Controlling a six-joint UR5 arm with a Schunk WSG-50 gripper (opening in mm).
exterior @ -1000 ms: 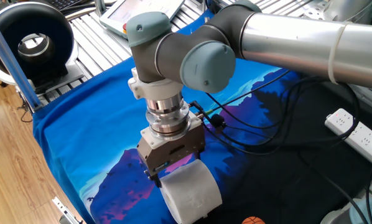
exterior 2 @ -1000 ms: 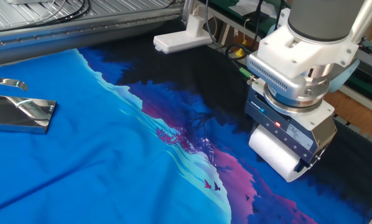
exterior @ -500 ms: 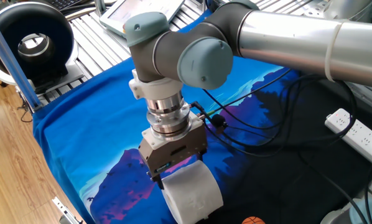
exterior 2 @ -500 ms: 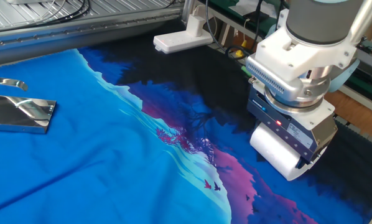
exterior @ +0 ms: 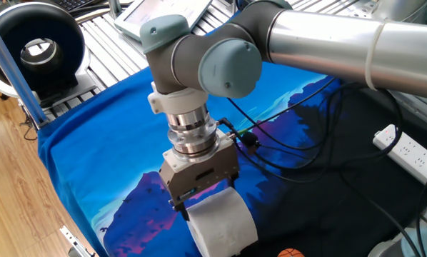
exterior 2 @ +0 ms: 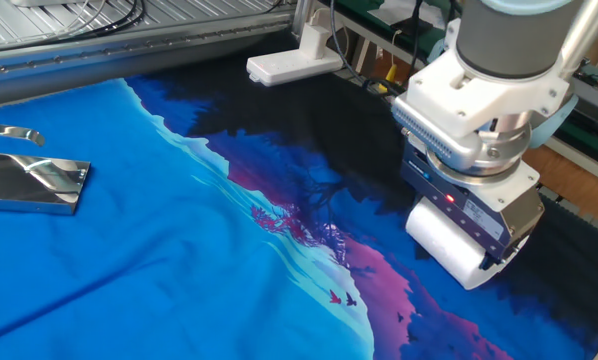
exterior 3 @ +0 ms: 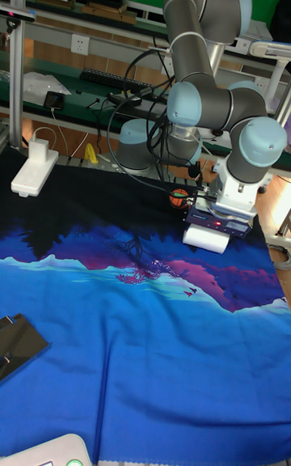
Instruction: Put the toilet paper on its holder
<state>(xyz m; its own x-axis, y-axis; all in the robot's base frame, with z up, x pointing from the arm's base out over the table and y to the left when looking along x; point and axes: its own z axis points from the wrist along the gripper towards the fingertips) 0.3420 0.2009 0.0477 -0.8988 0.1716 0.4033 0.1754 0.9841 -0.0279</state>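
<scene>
One fixed view shows you the end effector (exterior: 203, 203) clamped on the toilet paper (exterior: 222, 225), roll lying sideways low over the blue cloth (exterior 2: 159, 270) near the surface's edge, holder (exterior 2: 34, 183) well apart at the cloth's far side.

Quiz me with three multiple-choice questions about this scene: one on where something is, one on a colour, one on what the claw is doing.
1. Where does the shiny silver metal holder sit, seen from the other fixed view?
A. under the roll
B. at the cloth's far left, apart from the roll
C. on the power strip

2. What colour is the plump soft toilet paper roll?
A. white
B. pink
C. yellow

3. What is the two-finger gripper doing?
A. hanging open
B. clamping the holder
C. clamping the roll

Answers:
1 B, it lies at the left edge while the roll is far right.
2 A, the tissue is plain white.
3 C, its fingers straddle the roll.
</scene>
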